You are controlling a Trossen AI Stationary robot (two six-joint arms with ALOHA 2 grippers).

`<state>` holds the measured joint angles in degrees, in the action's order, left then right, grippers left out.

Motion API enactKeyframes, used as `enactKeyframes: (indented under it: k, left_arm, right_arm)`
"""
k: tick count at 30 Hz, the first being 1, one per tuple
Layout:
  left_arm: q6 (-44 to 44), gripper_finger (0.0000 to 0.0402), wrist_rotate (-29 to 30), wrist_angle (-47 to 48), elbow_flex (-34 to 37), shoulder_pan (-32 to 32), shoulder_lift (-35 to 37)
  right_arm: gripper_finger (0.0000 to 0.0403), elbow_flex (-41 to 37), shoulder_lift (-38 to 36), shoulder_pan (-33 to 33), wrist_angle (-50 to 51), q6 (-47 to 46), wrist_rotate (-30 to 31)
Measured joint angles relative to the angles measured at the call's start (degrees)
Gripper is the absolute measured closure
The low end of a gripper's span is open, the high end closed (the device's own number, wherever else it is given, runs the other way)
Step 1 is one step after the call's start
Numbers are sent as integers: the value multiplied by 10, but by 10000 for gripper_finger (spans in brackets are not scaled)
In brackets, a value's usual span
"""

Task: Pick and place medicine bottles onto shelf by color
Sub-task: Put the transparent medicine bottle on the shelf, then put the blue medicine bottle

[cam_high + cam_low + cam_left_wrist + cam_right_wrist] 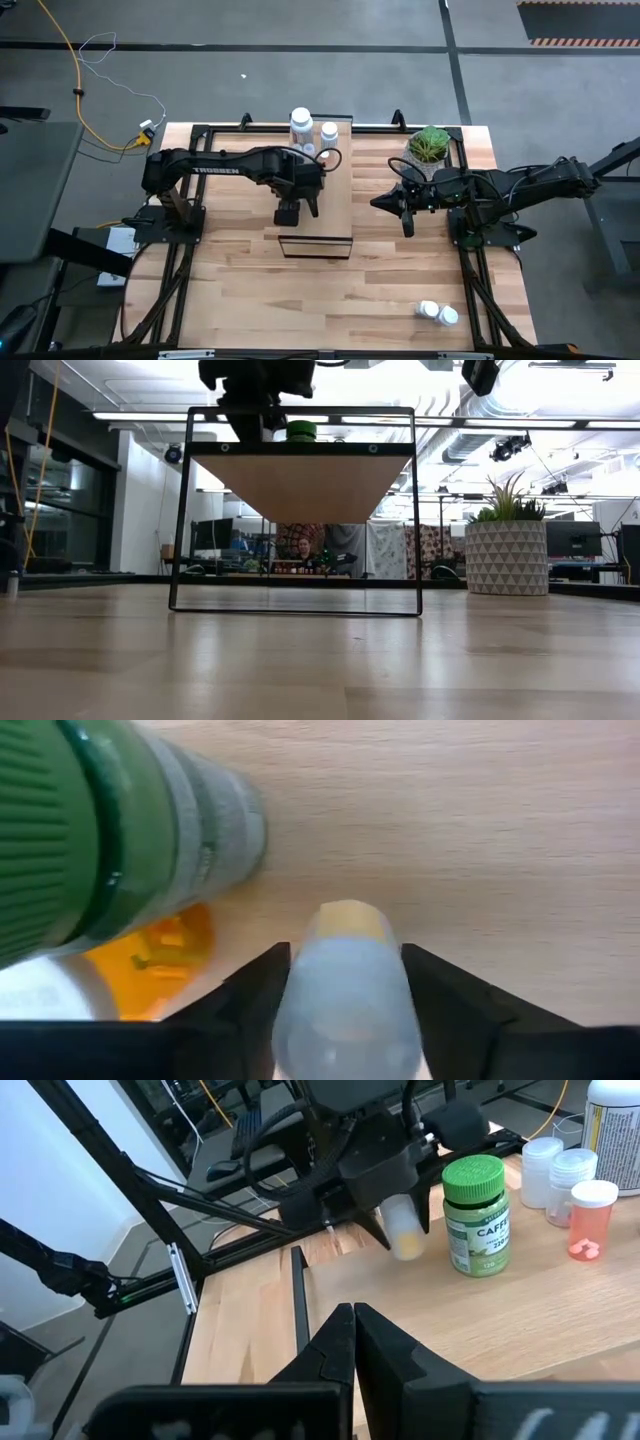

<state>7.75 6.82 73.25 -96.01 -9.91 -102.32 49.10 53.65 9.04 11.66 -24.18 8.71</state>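
The left gripper (400, 1215) hung over the pale-wood shelf (335, 205), its two dark fingers (250, 995) set on either side of a small clear bottle (345, 990) with something yellowish at its far end. The bottle lay between the jaws, its tip pointing down toward the plank; whether the fingers pressed it or had let go could not be told. Just beside it on the shelf stood the green-capped bottle (477, 1215), upright. Farther along stood a small orange bottle with a white cap (589, 1220), two clear white-capped bottles (555, 1170) and a large white bottle (615, 1130) – all near the shelf's back end.

The right gripper (352, 1335) waited above the table (250, 300) off the shelf's right side, near the potted plant (430, 148), its fingers clenched together on nothing. Two white bottles (438, 313) lay on the tabletop at the near right corner, well apart from the shelf
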Motion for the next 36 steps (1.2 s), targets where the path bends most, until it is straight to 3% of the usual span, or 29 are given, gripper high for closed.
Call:
enactKeyframes:
  k: [12, 21, 25, 28, 30, 36]
  left_arm:
    - [-8, 127, -21, 3, -4, 0, 10]
    - [-20, 115, -14, 26, -67, 1, 35]
    - [-69, 115, -14, 19, -74, 5, 80]
    - [-114, 115, -13, -26, -65, 12, 132]
    - [-144, 115, -7, -104, -35, 23, 180]
    - [-208, 115, 45, -380, 156, 69, 351]
  right_arm:
    - [402, 0, 0, 0, 0, 2, 0]
    - [402, 0, 0, 0, -1, 2, 0]
    - [402, 0, 0, 0, -3, 2, -2]
    - [402, 0, 0, 0, -3, 2, -2]
    - [402, 0, 0, 0, -3, 7, -2]
    - [402, 0, 0, 0, -3, 2, -2]
